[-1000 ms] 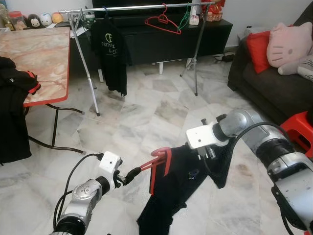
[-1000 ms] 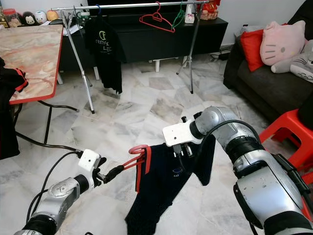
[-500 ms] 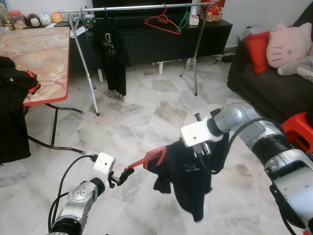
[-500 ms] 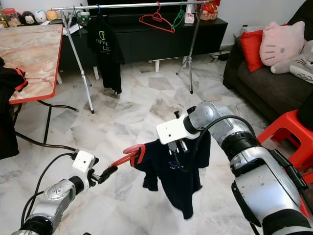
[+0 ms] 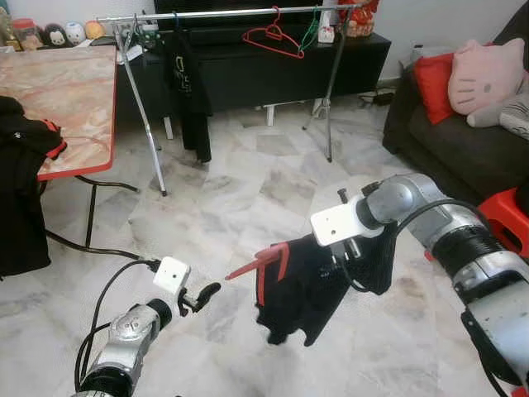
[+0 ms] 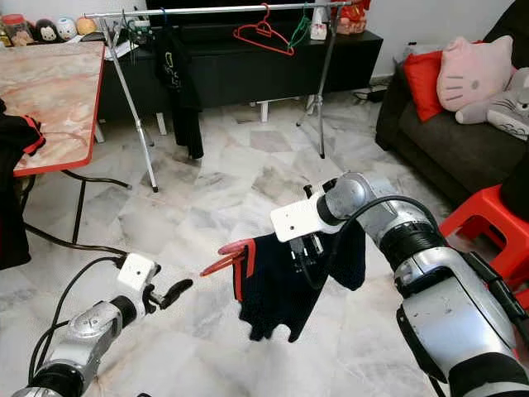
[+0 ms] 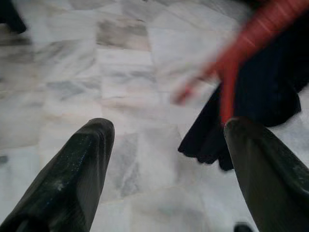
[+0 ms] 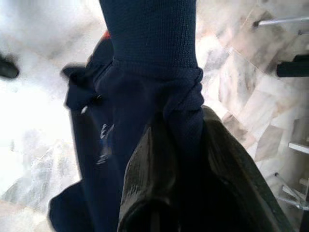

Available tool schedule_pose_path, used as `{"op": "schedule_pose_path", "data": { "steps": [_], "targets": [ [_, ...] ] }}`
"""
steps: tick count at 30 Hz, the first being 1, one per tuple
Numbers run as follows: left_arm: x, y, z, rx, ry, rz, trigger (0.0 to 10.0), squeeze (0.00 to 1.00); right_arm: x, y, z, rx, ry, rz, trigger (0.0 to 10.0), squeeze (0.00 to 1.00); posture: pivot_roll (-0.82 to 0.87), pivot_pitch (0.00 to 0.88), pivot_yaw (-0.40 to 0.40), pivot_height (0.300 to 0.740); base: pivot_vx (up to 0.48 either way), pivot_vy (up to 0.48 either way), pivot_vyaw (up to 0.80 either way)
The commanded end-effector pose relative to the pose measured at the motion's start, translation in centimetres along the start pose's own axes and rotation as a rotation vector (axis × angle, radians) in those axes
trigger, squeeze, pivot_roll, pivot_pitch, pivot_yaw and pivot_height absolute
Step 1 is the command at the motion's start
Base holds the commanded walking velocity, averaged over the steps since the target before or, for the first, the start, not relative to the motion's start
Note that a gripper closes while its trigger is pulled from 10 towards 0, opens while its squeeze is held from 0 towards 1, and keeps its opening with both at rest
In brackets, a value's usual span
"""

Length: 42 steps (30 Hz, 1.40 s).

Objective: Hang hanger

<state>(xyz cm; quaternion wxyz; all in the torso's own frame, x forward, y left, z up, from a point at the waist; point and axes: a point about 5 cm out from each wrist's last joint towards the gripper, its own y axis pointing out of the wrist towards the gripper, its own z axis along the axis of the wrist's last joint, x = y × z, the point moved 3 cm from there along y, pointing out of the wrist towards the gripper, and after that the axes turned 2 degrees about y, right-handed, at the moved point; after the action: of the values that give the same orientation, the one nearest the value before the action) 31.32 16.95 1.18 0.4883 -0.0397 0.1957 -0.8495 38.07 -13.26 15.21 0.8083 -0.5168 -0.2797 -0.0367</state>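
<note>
Right hand: clamped on a fold of the dark shirt, at the centre of the left eye frame, above the marble floor.
Left hand: fingers apart, holding nothing, low in the lower left of the frame.
Red hanger: inside the dark shirt, its red end poking out toward the left of the frame; apart from the left hand, to the upper right of it, with bare floor between. In the left wrist view it was a red blur beyond the two spread fingers.
Dark shirt: bunched and hanging from the right hand, clear of the floor.
Writing on held shirt: pale marks on the cloth in the right wrist view, too blurred to read.
Clothes rail: across the top of the frame, carrying a black shirt at upper left and an empty red hanger with a green hanger just beside it at upper centre.
Writing on hung shirt: pale print on its chest, too small to read.
Bench: marble-patterned top with a red edge, at the left of the frame, dark clothing draped over its near corner.
Sofa: right edge, with a red cushion and a pink cat-face cushion.
</note>
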Motion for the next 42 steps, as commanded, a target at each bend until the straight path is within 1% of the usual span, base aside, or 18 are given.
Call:
{"op": "schedule_pose_path", "data": {
  "steps": [1,2,4,5,6,8,11,12,13,15,16,18,23,27,30,32,39,42],
  "targets": [
    [1.0,0.0,-1.0,-0.051,0.014,-0.058,10.0,0.00,2.0,-1.1,1.5,0.078,0.005,-0.095,0.0,0.00,0.00,0.000,-0.090,0.740,0.000,0.000,0.00],
    [1.2,0.2,-1.0,-0.054,0.005,-0.069,10.0,0.00,2.7,-1.5,2.0,0.096,0.002,-0.127,0.0,0.00,0.00,0.000,-0.090,0.740,0.000,0.000,0.00],
    [1.2,0.2,-1.0,-0.054,0.002,-0.070,10.0,0.00,2.9,-1.6,2.0,0.098,0.000,-0.137,0.0,0.00,0.00,0.000,-0.090,0.740,0.000,0.000,0.00],
    [1.3,0.3,-1.0,-0.053,-0.010,-0.074,10.0,0.00,3.5,-2.0,2.3,0.108,0.003,-0.168,0.0,0.00,-0.01,0.000,-0.086,0.740,0.000,0.000,0.00],
    [1.4,0.5,-1.0,-0.050,-0.031,-0.072,10.0,0.00,4.0,-2.3,2.9,0.142,0.008,-0.189,0.0,0.00,-0.01,0.000,-0.086,0.740,0.000,0.000,0.00],
    [1.6,0.6,-1.1,-0.047,-0.070,-0.070,10.0,0.00,4.3,-2.6,3.4,0.183,0.023,-0.207,0.0,0.00,-0.01,0.000,-0.086,0.740,0.000,0.000,0.00],
    [1.6,0.6,-1.3,-0.052,-0.089,-0.060,10.0,0.00,4.2,-2.6,4.0,0.215,0.021,-0.198,0.0,0.00,-0.01,0.000,-0.087,0.740,0.000,0.000,0.00],
    [1.5,0.7,-1.4,-0.054,-0.108,-0.038,10.0,0.00,3.9,-2.5,4.5,0.247,0.014,-0.180,0.0,0.00,-0.01,0.000,-0.087,0.740,0.000,0.000,0.00],
    [1.5,0.7,-1.4,-0.054,-0.108,-0.038,10.0,0.00,3.9,-2.5,4.5,0.247,0.014,-0.180,0.0,0.00,-0.01,0.000,-0.087,0.740,0.000,0.000,0.00],
    [1.4,0.9,-1.3,-0.054,-0.113,-0.019,10.0,0.00,3.8,-2.8,5.1,0.290,0.009,-0.168,0.0,0.00,-0.02,0.000,-0.087,0.740,0.000,0.000,0.00],
    [1.4,0.9,-1.3,-0.054,-0.113,-0.019,10.0,0.00,3.8,-2.8,5.1,0.290,0.009,-0.168,0.0,0.00,-0.02,0.000,-0.087,0.740,0.000,0.000,0.00],
    [1.2,1.1,-1.2,-0.051,-0.104,0.014,10.0,0.00,3.8,-3.3,5.5,0.312,0.004,-0.168,0.0,0.00,-0.02,0.000,-0.087,0.740,0.000,0.000,0.00],
    [0.5,1.4,-0.6,-0.030,-0.127,0.085,10.0,0.00,3.8,-4.0,5.8,0.335,-0.003,-0.162,0.0,0.00,-0.03,0.000,-0.091,0.740,0.000,0.000,0.00],
    [-0.2,1.5,-0.3,-0.012,-0.141,0.162,10.0,0.00,3.5,-4.5,6.2,0.354,-0.010,-0.150,0.0,0.00,-0.04,0.000,-0.093,0.740,0.000,0.000,0.00],
    [-0.4,1.5,-0.3,-0.007,-0.143,0.183,10.0,0.00,3.4,-4.7,6.3,0.361,-0.012,-0.148,0.0,0.00,-0.04,0.000,-0.093,0.740,0.000,0.000,0.00],
    [-0.6,1.5,0.0,0.017,-0.164,0.200,10.0,0.00,3.4,-4.9,6.5,0.371,-0.014,-0.146,0.0,0.00,-0.04,0.000,-0.095,0.740,0.000,0.000,0.00],
    [-0.8,1.7,0.7,0.058,-0.197,0.209,10.0,0.00,3.4,-5.3,6.8,0.385,-0.016,-0.145,0.0,0.00,-0.05,0.000,-0.101,0.740,0.000,0.000,0.00],
    [-0.1,2.1,1.2,0.085,-0.225,0.160,10.0,0.00,3.4,-5.7,7.2,0.408,-0.012,-0.148,0.0,0.00,-0.05,0.000,-0.101,0.740,0.000,0.000,0.00]
  ]
}}
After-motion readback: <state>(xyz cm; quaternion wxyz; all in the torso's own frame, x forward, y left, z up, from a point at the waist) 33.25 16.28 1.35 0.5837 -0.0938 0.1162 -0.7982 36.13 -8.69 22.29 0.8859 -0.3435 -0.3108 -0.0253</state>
